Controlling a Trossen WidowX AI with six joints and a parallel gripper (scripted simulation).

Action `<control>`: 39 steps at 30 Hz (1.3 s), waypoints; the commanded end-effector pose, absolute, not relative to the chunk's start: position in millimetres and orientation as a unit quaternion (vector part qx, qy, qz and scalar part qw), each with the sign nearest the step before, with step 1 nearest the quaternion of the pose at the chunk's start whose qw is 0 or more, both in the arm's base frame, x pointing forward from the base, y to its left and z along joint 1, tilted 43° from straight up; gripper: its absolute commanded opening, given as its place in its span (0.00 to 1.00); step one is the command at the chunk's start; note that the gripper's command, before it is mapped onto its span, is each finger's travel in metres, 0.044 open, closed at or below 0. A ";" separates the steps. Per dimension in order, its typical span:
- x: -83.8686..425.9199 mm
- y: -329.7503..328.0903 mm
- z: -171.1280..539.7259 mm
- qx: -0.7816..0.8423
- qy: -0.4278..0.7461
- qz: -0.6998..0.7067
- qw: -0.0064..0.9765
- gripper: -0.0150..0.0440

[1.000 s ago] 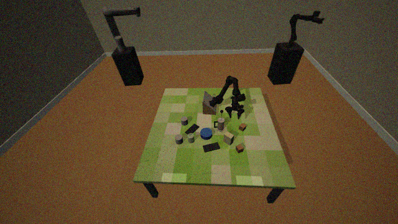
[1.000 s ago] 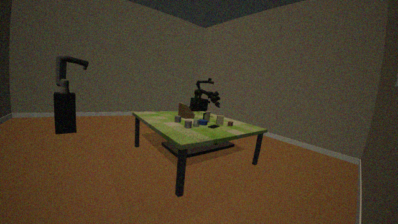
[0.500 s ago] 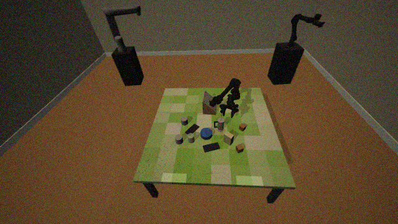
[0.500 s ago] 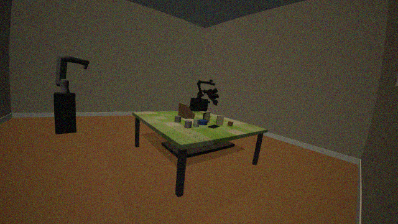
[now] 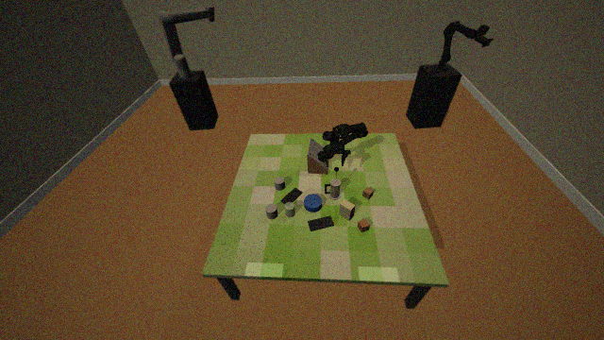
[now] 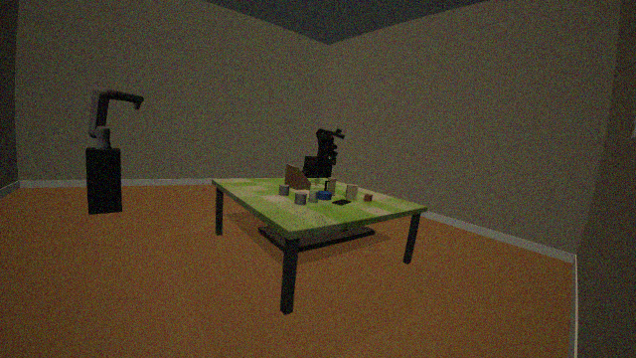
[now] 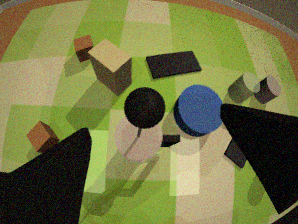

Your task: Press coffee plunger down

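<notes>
The coffee press (image 5: 335, 189) (image 6: 332, 186) stands upright near the middle of the table, its dark handle to the left in the top view. Its plunger is up: the black round knob (image 5: 336, 169) (image 7: 144, 107) stands on a thin rod well above the pale lid (image 7: 131, 142). My gripper (image 5: 335, 163) (image 7: 157, 122) is open and empty, pointing down above the press. In the wrist view the knob shows between the two fingers, a little nearer the left one. The fingertips look close above the knob; the exact gap is hard to tell.
A blue round container (image 5: 312, 203) (image 7: 199, 110) lies beside the press. A beige block (image 5: 347, 210) (image 7: 111, 65), two brown cubes (image 5: 368, 193) (image 5: 363, 225), dark flat pads (image 5: 321, 223) (image 5: 292, 195) and several small cylinders stand around. A slanted brown block (image 5: 317, 158) is behind.
</notes>
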State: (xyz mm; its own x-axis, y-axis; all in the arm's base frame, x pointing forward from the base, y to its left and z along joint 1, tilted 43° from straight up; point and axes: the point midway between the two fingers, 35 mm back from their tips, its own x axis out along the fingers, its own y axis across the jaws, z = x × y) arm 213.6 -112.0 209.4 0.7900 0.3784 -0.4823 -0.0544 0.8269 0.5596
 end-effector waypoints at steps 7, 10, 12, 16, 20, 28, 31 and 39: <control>180.7 -152.8 247.9 0.382 0.134 0.081 0.911 1.00; 184.9 -143.9 234.8 0.363 0.132 0.103 0.917 1.00; 188.9 -133.4 220.8 0.343 0.127 0.125 0.922 1.00; 192.8 -117.4 203.0 0.316 0.120 0.153 0.929 1.00; 192.9 -117.6 203.7 0.316 0.120 0.153 0.929 1.00; 197.9 -114.7 196.3 0.311 0.130 0.156 0.929 1.00; 200.5 -113.6 193.1 0.311 0.134 0.156 0.928 1.00; 207.9 -111.4 188.0 0.307 0.140 0.155 0.928 1.00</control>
State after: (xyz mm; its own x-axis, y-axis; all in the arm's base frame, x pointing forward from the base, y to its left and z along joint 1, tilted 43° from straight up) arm 206.1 -112.8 189.9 0.9141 0.3736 -0.1578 -0.2054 0.7618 0.6143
